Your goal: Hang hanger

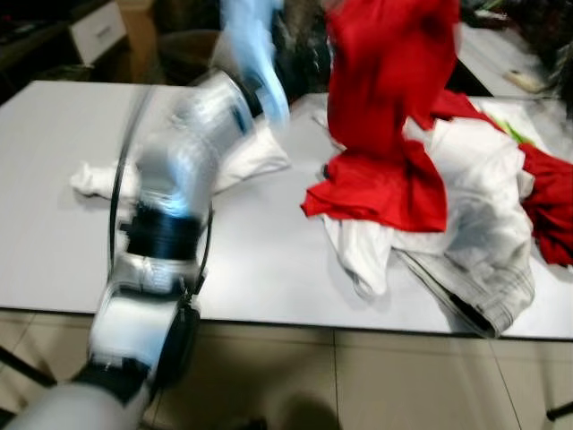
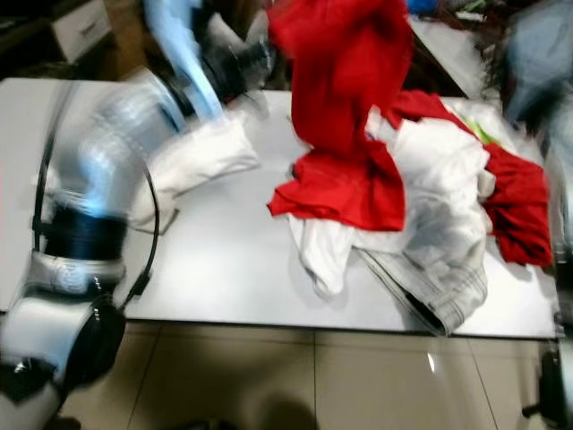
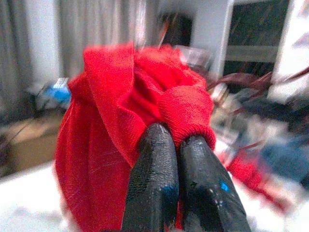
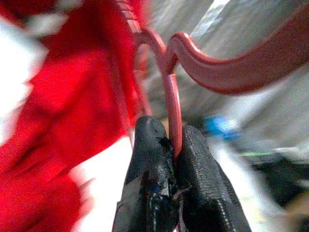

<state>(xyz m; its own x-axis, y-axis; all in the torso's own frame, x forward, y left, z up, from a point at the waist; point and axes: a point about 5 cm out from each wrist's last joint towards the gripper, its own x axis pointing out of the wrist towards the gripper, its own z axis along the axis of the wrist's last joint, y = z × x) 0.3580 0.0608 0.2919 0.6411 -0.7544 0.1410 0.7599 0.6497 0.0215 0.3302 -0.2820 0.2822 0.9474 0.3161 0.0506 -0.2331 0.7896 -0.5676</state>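
**A:** Where was the hanger?

**B:** The thin red plastic hanger (image 4: 172, 111) sat between the two black fingers of the right gripper (image 4: 175, 145), which were closed tight on its stem. Its curved arm swept away past the fingertips, and red fabric hung just beside it.

**A:** And the left gripper?

**B:** The left gripper (image 3: 177, 145) had its fingers pressed together on a bunched fold of the red knitted garment (image 1: 389, 98). From the head camera that garment was lifted above the table, its lower hem draping down onto the clothes pile.

**A:** Describe the work surface.

**B:** A flat white table (image 1: 269, 260) stood over a beige tiled floor (image 1: 358, 376). On its right half lay a heap of laundry: a white crumpled garment (image 1: 483, 188), a grey-and-white striped garment (image 1: 483, 296) hanging at the near edge, and another red cloth (image 1: 551, 202) at the far right. A separate white folded cloth (image 1: 237, 161) lay on the left half, well apart from the heap.

**A:** Position of the arms?

**B:** The silver left arm (image 1: 166, 224) rose from the near left corner, reaching up and away toward the raised red garment. It was heavily motion-blurred. A pale blue blurred shape (image 1: 255, 45) showed near its upper end; I could not tell what it was.
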